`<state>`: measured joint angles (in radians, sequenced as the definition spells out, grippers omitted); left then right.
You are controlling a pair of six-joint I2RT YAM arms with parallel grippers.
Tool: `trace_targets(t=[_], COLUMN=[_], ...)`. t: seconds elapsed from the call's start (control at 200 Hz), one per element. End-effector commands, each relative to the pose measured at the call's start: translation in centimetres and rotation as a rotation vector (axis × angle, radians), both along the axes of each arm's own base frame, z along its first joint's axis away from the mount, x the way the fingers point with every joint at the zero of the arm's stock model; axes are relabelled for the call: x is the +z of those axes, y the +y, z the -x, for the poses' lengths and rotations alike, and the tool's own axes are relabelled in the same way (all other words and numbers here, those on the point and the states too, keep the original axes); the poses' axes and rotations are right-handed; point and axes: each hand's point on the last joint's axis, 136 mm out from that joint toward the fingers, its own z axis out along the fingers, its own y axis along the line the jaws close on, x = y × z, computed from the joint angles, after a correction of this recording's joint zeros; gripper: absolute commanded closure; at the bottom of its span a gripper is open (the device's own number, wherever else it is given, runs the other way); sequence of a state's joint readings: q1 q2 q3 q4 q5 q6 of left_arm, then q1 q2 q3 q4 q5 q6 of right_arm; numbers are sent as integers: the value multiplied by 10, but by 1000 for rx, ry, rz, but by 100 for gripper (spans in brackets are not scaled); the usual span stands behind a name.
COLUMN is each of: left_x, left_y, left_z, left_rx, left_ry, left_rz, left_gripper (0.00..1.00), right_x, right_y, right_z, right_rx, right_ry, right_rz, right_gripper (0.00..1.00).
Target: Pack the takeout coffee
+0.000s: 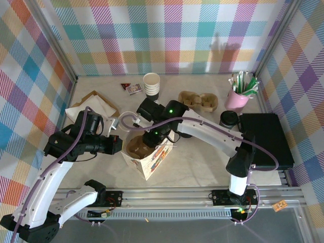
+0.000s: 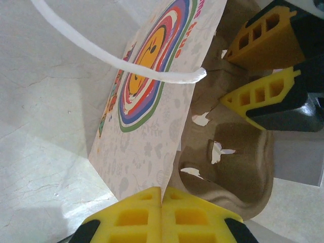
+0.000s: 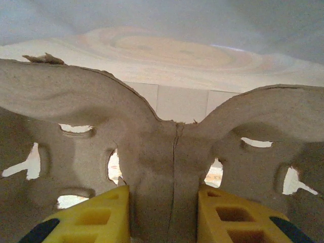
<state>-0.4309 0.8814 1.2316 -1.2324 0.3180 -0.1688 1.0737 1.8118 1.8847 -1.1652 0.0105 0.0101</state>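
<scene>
Checked walls (image 1: 167, 35) surround the bench (image 1: 202, 167); left pincer (image 2: 162, 191) is closed on the paper bag (image 2: 147, 126) rim, right pincer (image 3: 162, 195) is part open around the ridge of the pulp cup carrier (image 3: 167, 152) inside it.

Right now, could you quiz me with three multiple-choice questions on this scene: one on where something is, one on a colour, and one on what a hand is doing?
1. Where is the carrier that the right hand is about to grip?
A) in the bag
B) on the black box
C) on the cup stack

2. What colour is the cup holding the sticks?
A) blue
B) pink
C) black

3. What is the left hand doing?
A) standing wide open above the table
B) shut on the bag's edge
C) shut on a cup

Answers:
1 A: the top view shows the carrier sitting down inside the open bag, with the right hand's fingers on either side of its middle ridge.
2 B: the cup at the back right is plainly pink.
3 B: in the left wrist view its two yellow fingers meet on the bag's wall.
</scene>
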Motion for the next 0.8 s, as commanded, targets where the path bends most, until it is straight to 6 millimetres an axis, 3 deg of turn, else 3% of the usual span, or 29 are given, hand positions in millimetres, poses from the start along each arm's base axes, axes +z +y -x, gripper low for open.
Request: trace_targets(t=[0.0, 0.795], left_x=[10, 18], left_y=[3, -2], left_z=[1, -1], left_rx=[22, 12], left_ry=[-21, -53], left_rz=[5, 43], left_gripper=[100, 100], right_x=[12, -28], right_y=[-3, -3], right_z=[3, 0], right_rx=[17, 54], right_ry=[-48, -54], right_rz=[-34, 61], right_gripper=[69, 70])
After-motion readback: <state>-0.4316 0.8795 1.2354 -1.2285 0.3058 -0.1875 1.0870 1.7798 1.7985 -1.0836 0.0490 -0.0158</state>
